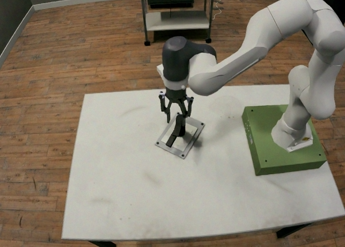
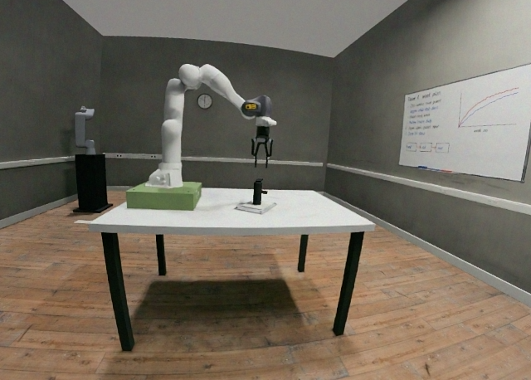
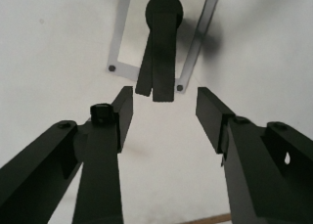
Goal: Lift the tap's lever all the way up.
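One black tap stands upright on a pale square plate, a little far of the middle of the white surface. Its lever juts from the short post toward the near left in the top view, sloping down over the plate; in the exterior view it shows as a short stub sticking out to the right of the post. The plate has a dark screw at each visible corner and lies flat, turned at an angle to the surface's edges.

Directly above the tap hangs the pincer, pointing straight down, well apart from the post in the exterior view. Its jaws are partly spread and grip nothing. In the wrist view the two dark fingers frame bare surface, with the lever's free end showing just beyond and between their tips, not touching either.

The white arm reaches over from the right, where its foot is fixed to a green block resting on the surface's right side. Beyond the surface's far edge, a metal shelf trolley stands on the wooden floor.
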Robot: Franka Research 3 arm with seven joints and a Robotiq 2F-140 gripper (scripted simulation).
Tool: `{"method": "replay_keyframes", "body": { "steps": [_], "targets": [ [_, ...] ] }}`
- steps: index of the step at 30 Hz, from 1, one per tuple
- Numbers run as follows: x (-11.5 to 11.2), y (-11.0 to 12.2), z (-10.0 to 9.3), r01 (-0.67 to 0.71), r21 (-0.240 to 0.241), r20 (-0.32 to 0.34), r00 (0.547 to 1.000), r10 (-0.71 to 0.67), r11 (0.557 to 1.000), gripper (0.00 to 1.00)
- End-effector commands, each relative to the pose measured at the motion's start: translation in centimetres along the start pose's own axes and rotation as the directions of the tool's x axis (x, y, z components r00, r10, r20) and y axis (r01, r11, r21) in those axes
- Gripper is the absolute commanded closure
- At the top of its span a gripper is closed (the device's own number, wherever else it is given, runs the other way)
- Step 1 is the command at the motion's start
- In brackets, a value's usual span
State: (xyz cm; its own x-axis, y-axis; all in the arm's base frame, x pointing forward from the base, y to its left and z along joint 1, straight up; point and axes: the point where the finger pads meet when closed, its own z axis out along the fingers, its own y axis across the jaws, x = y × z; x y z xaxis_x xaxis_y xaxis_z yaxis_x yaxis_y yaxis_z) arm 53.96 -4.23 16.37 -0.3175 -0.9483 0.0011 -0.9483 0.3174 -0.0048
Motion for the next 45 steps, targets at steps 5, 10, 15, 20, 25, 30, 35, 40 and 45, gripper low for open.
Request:
{"method": "replay_keyframes", "body": {
  "steps": [5, 10, 15, 20, 25, 30, 35, 40, 45],
  "targets": [
    [-0.2, 0.1, 0.1, 0.005, 0.0, 0.003, 1.0, -0.005, 1.0, 0.55],
    [-0.2, 0.1, 0.3, 0.006, -0.001, 0.004, 1.0, -0.006, 1.0, 0.55],
    [-0.2, 0.1, 0.7, 0.007, -0.003, 0.005, 1.0, -0.007, 1.0, 0.55],
    [-0.2, 0.1, 1.1, 0.007, -0.003, 0.005, 1.0, -0.007, 1.0, 0.55],
    [-0.2, 0.1, 1.9, 0.007, -0.003, 0.005, 1.0, -0.007, 1.0, 0.55],
    [-0.2, 0.1, 2.8, 0.007, -0.003, 0.005, 1.0, -0.007, 1.0, 0.55],
    [-0.3, 0.1, 3.4, 0.007, -0.003, 0.005, 1.0, -0.007, 1.0, 0.55],
    [-0.3, 0.1, 4.2, 0.007, -0.003, 0.005, 1.0, -0.007, 1.0, 0.55],
    [-0.3, 0.1, 4.9, 0.007, -0.003, 0.005, 1.0, -0.007, 1.0, 0.55]
  ]
}}
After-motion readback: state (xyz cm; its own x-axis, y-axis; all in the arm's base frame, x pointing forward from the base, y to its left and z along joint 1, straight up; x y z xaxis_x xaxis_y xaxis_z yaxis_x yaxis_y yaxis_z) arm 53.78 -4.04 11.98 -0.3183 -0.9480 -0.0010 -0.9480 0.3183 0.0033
